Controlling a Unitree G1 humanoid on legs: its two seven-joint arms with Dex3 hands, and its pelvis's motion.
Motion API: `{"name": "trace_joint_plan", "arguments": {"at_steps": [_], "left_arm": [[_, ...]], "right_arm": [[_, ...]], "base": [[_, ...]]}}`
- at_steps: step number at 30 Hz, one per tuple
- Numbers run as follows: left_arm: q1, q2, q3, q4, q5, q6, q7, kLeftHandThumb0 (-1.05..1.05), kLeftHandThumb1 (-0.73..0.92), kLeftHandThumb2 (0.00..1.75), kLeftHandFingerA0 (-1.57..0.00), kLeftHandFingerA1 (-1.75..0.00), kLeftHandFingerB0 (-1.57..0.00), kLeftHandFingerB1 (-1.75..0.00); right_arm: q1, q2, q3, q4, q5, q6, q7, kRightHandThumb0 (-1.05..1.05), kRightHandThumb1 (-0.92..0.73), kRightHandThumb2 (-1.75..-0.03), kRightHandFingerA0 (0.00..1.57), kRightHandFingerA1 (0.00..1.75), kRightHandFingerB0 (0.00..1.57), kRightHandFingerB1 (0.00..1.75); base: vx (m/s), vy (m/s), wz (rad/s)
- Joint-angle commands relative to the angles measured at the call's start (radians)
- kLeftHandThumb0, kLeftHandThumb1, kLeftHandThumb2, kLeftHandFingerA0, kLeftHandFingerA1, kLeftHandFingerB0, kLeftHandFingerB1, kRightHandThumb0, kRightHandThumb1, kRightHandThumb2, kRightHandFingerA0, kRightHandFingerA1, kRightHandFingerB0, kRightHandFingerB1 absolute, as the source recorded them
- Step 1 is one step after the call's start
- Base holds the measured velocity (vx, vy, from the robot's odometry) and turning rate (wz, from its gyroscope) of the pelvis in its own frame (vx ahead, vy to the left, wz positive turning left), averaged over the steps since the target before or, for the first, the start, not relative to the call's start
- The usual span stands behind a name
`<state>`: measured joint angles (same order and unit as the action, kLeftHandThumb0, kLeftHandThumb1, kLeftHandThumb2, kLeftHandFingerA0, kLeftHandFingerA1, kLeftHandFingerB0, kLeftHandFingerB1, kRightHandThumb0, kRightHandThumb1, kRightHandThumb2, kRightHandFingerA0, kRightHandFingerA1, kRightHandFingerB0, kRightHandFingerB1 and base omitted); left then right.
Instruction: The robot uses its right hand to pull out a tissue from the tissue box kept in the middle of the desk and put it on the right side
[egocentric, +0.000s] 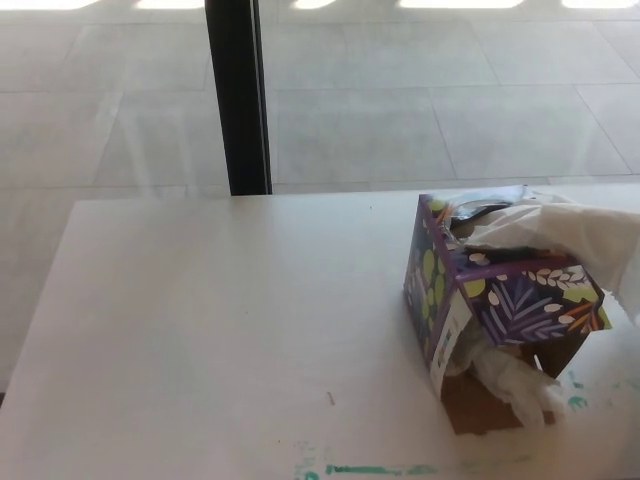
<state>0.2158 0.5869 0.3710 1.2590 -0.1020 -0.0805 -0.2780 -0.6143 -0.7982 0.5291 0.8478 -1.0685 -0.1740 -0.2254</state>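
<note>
1. step in hand: i judge this to be the release stage. no hand of mine shows in the head view, though, so i cannot tell whether my right hand has let go yet.
2. state of my right hand: not in view. i cannot tell whether its fingers are wide, narrow, or holding anything. my left hand is not in view either.
3. location of the tissue box (500, 300): it sits on the desk (220, 330) toward the right edge, nearer the front edge than the far edge, and well apart from the left edge. it is a purple box with a leaf pattern, tilted, with its front lower flap torn open so that brown card shows.
4. location of the tissue (565, 235): a white sheet rises from the top opening of the box and drapes over its right side toward the right edge of the desk. more crumpled white paper (515, 380) spills from the torn lower front of the box.
5. relation to my right hand: cannot be stated, since the hand is outside the picture. i judge it is beyond the right edge, on the side where the sheet hangs.
6. next move calls for: make sure the right hand is open and clear of the tissue, then draw it back.
7. caution: the tilted, torn box may shift if the hand catches the sheet.
8. placement target: bare desk right of the box; little of it shows.
</note>
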Motion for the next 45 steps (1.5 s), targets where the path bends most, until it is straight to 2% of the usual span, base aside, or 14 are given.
{"name": "trace_joint_plan", "arguments": {"at_steps": [1,4,5,7,10,12,14,15,17,19,20,24,36,45], "left_arm": [[0.01,-0.001,0.015,-0.001,-0.023,-0.018,-0.006,-0.79,0.92,0.72,-0.61,-0.63,-0.49,-0.5],[0.015,0.005,0.01,0.001,-0.016,-0.016,-0.002,-0.78,0.92,0.73,-0.62,-0.6,-0.5,-0.47],[0.013,0.007,0.008,-0.001,-0.015,-0.013,0.002,-0.74,0.75,1.12,-0.59,-0.68,-0.46,-0.59],[0.012,0.007,0.01,-0.002,-0.017,-0.015,-0.001,-0.78,0.92,0.73,-0.61,-0.61,-0.5,-0.48],[0.016,0.008,0.01,-0.001,-0.017,-0.02,-0.011,-0.75,0.74,1.12,-0.57,-0.68,-0.43,-0.58],[0.013,0.01,0.012,0.005,-0.019,-0.014,-0.013,-0.78,0.92,0.72,-0.59,-0.6,-0.46,-0.47],[0.012,0.009,0.021,0.003,-0.027,-0.007,-0.013,-0.76,0.74,1.12,-0.58,-0.69,-0.44,-0.59],[0.012,0.009,0.021,0.002,-0.027,-0.006,-0.013,-0.79,0.92,0.71,-0.62,-0.64,-0.47,-0.48],[0.012,0.008,0.022,0.003,-0.025,-0.008,-0.014,-0.75,0.74,1.11,-0.57,-0.69,-0.43,-0.58],[0.011,0.008,0.024,0.006,-0.025,-0.011,-0.015,-0.79,0.92,0.71,-0.59,-0.62,-0.46,-0.47],[0.011,0.009,0.023,0.004,-0.023,-0.013,-0.014,-0.75,0.74,1.12,-0.57,-0.69,-0.43,-0.59],[0.014,0.014,0.012,-0.005,-0.011,-0.017,-0.004,-0.85,0.78,0.91,-0.57,-0.63,-0.43,-0.52],[0.008,0.009,0.006,-0.01,-0.007,-0.015,-0.004,-0.79,0.92,0.75,-0.59,-0.61,-0.47,-0.48],[-0.001,0.003,0.001,-0.016,-0.003,-0.019,-0.001,-0.83,0.77,0.92,-0.58,-0.64,-0.44,-0.53]], "right_arm": [[0.024,0.028,-0.027,-0.071,0.051,0.147,0.235,-0.86,-0.53,-0.75,0.0,0.0,0.0,0.0],[0.023,0.03,-0.044,-0.093,0.077,0.138,0.26,-0.84,-0.53,-0.74,0.0,0.0,0.0,0.0],[0.013,0.022,-0.043,-0.096,0.068,0.131,0.25,-0.88,-0.61,-0.59,0.0,0.0,0.0,0.0],[-0.001,0.007,-0.052,-0.113,0.063,0.135,0.247,-0.88,-0.56,-0.73,0.0,0.0,0.0,0.0],[-0.027,-0.011,-0.074,-0.121,0.079,0.12,0.29,-0.97,-0.66,-0.61,0.0,0.0,0.0,0.0],[-0.038,-0.024,-0.089,-0.124,0.089,0.118,0.309,-0.95,-0.66,-0.61,0.0,0.0,0.0,0.0],[-0.065,-0.042,-0.173,-0.141,0.169,0.099,0.286,-0.91,-0.58,-0.91,0.0,0.1,0.03,0.09],[-0.072,-0.043,-0.2,-0.151,0.195,0.095,0.302,-0.74,-0.55,-0.8,0.0,0.0,0.06,0.21],[-0.091,-0.037,-0.258,-0.168,0.244,0.099,0.333,-0.67,-0.52,-0.84,0.0,0.17,0.13,0.39],[-0.124,-0.033,-0.326,-0.203,0.298,0.127,0.371,-0.54,-0.69,-0.6,0.06,0.3,0.26,0.3],[-0.137,-0.028,-0.344,-0.204,0.318,0.129,0.378,-0.54,-0.55,-0.79,0.15,0.44,0.26,0.43],[-0.193,-0.058,-0.449,-0.254,0.366,0.126,0.357,-0.47,-0.66,-0.6,0.63,0.52,0.57,0.42],[0.15,-0.197,-0.874,-0.548,0.505,0.195,0.461,-0.56,-0.53,-0.87,0.55,0.6,0.44,0.53],[0.582,0.155,-1.394,-0.567,0.664,0.162,0.14,-0.65,-0.65,-0.6,0.82,1.08,0.54,0.65]], "base": [[0.0,0.0,0.0],[0.0,0.0,0.0],[0.0,0.0,0.0],[0.0,0.0,0.0],[0.0,0.0,0.0],[0.0,0.0,0.0],[0.0,0.0,0.0],[0.0,0.0,0.0],[0.0,0.0,0.0],[0.0,0.0,0.0],[0.0,0.0,0.0],[0.0,0.0,0.0],[0.0,0.0,0.0],[0.0,0.0,0.0]]}}
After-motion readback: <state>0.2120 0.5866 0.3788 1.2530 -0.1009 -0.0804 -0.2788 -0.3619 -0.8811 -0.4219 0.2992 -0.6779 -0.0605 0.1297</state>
